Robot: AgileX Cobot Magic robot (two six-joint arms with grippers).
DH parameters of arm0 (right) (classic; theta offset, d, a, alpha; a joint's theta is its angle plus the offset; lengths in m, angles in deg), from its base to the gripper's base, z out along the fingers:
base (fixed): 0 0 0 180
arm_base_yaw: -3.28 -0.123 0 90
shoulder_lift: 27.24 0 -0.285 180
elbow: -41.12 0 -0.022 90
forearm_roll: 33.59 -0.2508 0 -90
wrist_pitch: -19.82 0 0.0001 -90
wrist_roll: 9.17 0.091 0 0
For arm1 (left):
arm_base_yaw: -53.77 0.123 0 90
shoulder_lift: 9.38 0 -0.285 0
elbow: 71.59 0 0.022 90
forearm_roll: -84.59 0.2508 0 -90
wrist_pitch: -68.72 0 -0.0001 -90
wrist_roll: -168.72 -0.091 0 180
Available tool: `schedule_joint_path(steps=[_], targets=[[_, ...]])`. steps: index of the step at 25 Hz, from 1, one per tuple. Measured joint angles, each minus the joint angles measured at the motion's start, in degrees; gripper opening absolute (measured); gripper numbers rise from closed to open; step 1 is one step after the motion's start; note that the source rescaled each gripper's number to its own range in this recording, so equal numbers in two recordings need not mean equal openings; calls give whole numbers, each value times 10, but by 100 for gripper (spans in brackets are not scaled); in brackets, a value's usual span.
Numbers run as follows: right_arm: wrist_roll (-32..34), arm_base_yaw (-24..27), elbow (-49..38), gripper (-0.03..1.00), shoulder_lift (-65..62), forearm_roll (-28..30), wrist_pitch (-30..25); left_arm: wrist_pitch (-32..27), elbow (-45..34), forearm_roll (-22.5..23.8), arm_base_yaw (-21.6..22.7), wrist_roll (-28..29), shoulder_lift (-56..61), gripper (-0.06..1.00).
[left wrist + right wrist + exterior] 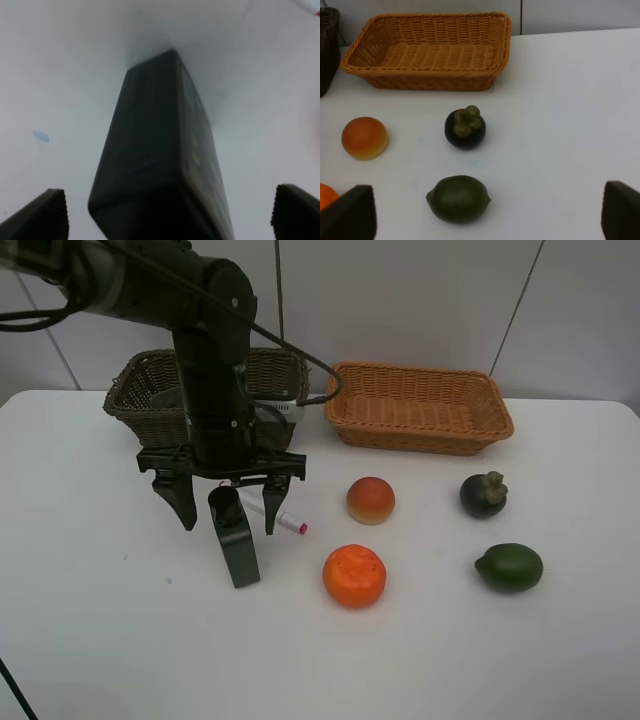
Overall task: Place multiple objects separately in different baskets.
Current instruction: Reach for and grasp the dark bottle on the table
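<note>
A black bottle [241, 558] with a boxy body [160, 150] stands on the white table. My left gripper [228, 508] hangs open over its top, one finger on each side, not touching it. A white marker with a pink tip [290, 522] lies just behind the gripper, partly hidden. An orange [354, 576], a peach-coloured fruit [370, 500], a dark mangosteen [483, 494] and a green avocado-like fruit [509, 567] lie to the right. My right gripper [486, 210] is open, high above the table, and shows only in its wrist view.
The dark brown basket [140, 405] stands at the back left, partly behind the left arm. The light orange-tan basket [420, 435] stands at the back centre-right with nothing in it [427, 80]. A small blue spot [41, 135] marks the table.
</note>
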Motion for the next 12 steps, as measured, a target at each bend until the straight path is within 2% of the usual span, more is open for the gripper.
schedule_joint_path(steps=[12], targets=[[0,0,0,100,0,0,0,13,0,0,0,-5,-42,99]])
